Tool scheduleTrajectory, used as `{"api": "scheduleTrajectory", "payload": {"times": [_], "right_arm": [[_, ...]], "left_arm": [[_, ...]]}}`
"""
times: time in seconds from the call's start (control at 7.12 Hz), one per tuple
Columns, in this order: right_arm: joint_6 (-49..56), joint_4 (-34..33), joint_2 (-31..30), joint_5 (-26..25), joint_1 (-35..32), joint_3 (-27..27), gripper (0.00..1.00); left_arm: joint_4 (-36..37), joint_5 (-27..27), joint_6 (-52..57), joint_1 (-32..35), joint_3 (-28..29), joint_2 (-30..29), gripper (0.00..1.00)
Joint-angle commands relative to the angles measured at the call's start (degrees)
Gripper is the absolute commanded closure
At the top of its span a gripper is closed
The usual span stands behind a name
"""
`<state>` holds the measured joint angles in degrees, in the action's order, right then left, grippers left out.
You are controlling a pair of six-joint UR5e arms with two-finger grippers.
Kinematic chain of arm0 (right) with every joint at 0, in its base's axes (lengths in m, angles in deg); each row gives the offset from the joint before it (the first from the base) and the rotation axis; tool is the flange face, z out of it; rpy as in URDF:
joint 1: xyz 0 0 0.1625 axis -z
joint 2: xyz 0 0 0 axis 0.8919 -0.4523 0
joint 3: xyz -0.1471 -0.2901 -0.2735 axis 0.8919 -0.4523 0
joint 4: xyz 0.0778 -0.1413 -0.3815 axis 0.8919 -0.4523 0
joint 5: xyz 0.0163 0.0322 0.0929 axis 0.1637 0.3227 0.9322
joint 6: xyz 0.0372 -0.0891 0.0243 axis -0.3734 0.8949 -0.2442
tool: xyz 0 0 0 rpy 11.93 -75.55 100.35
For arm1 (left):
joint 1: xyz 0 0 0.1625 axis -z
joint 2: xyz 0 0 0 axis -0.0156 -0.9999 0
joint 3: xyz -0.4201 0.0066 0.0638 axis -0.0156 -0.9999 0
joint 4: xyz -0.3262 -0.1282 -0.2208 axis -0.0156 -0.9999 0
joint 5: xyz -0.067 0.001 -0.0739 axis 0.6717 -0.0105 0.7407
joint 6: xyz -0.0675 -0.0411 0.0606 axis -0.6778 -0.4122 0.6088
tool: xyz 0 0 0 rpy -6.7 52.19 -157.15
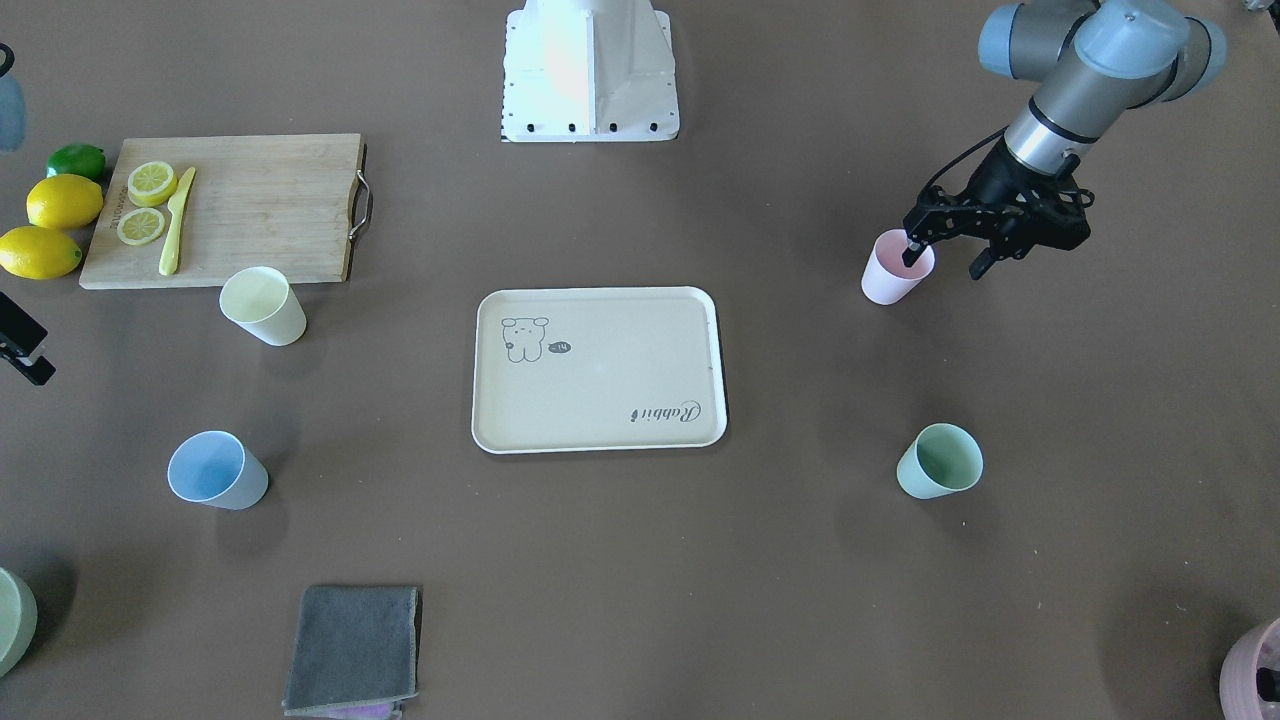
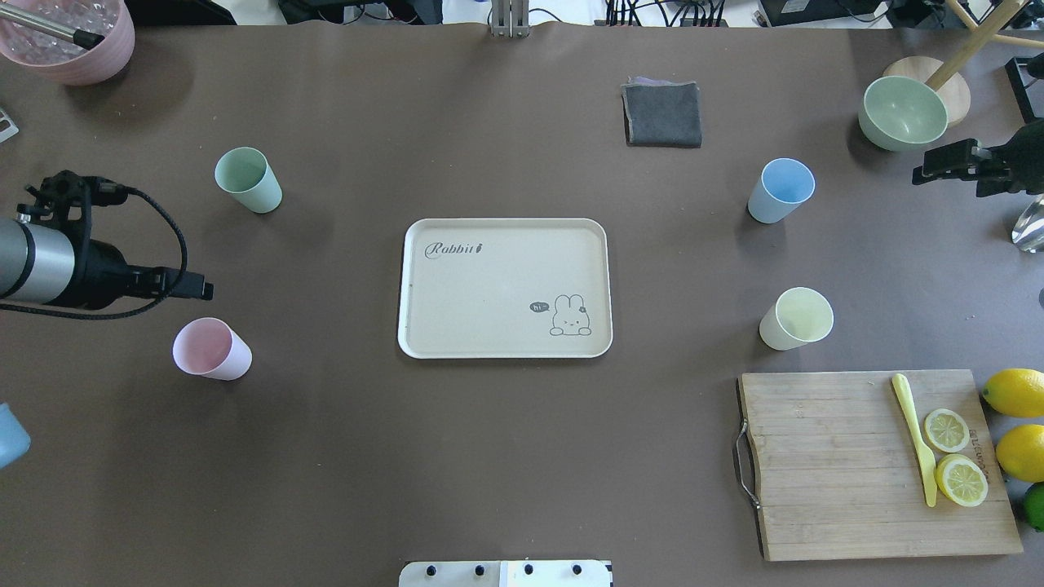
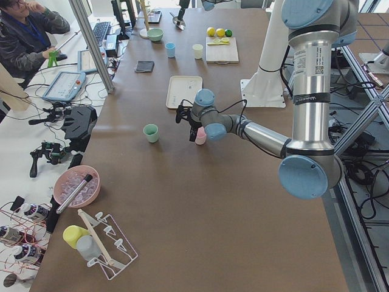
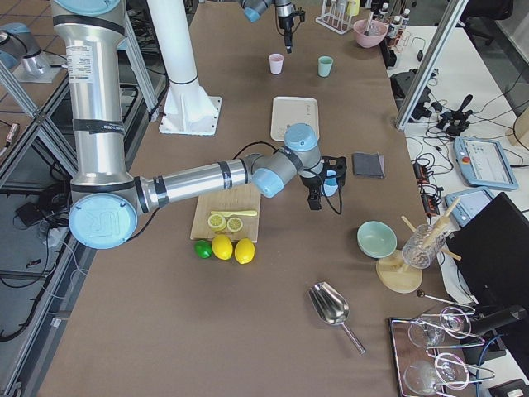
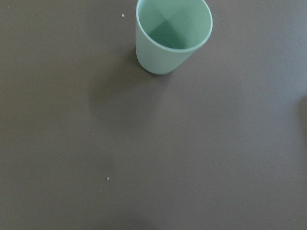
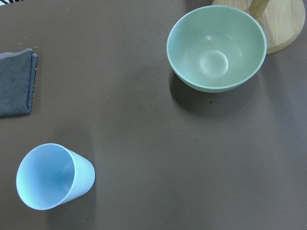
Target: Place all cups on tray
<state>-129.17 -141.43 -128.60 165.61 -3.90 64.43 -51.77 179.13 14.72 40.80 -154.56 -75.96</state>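
Observation:
The cream tray [image 2: 489,285] lies bare at the table's middle, also in the front view [image 1: 600,400]. The pink cup [image 2: 211,349] stands upright to its left. My left gripper [image 1: 945,258] is open and hovers just above the pink cup [image 1: 893,278], with one finger over its rim. The mint green cup [image 2: 248,180] shows in the left wrist view [image 5: 171,36]. The light blue cup [image 2: 780,191] and the pale yellow cup [image 2: 797,319] stand right of the tray. My right gripper [image 2: 953,181] looks open and empty, high beside the blue cup [image 6: 53,176].
A wooden cutting board [image 2: 856,465] with lemon slices and a yellow knife lies at the near right, whole lemons [image 2: 1015,391] beside it. A grey cloth [image 2: 662,114], a pale-green bowl [image 2: 901,112] and a mauve pot [image 2: 69,37] stand along the far side.

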Motion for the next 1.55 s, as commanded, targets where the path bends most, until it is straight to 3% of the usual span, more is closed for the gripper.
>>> {"api": "scheduleTrajectory", "payload": {"times": [0.0,0.42,0.56,0.7,0.84,1.12,1.41], "right_arm": [[0.1,0.0,0.0,0.0,0.0,-0.1,0.00],[0.1,0.7,-0.2,-0.1,0.0,-0.2,0.00],[0.1,1.0,-0.7,0.0,0.0,-0.2,0.00],[0.1,1.0,-0.8,0.0,0.0,-0.2,0.00],[0.2,1.1,-0.9,0.0,0.0,-0.2,0.00],[0.0,3.4,-2.2,0.1,0.0,-0.3,0.00],[-0.1,3.4,-2.6,0.1,0.0,-0.2,0.00]], "left_arm": [[0.0,-3.1,0.1,-3.5,-0.5,2.2,0.12],[-0.1,-3.2,0.2,-3.6,2.0,1.2,0.42],[-0.1,-3.2,0.2,-3.6,2.1,0.8,0.60],[-0.1,-3.2,0.2,-3.6,2.0,0.4,0.91],[-0.1,-3.2,0.2,-3.6,1.6,0.1,1.00],[-0.1,-3.1,0.1,-3.5,0.6,-1.5,1.00],[4.1,-2.7,-0.7,-2.8,0.0,-7.6,1.00]]}}
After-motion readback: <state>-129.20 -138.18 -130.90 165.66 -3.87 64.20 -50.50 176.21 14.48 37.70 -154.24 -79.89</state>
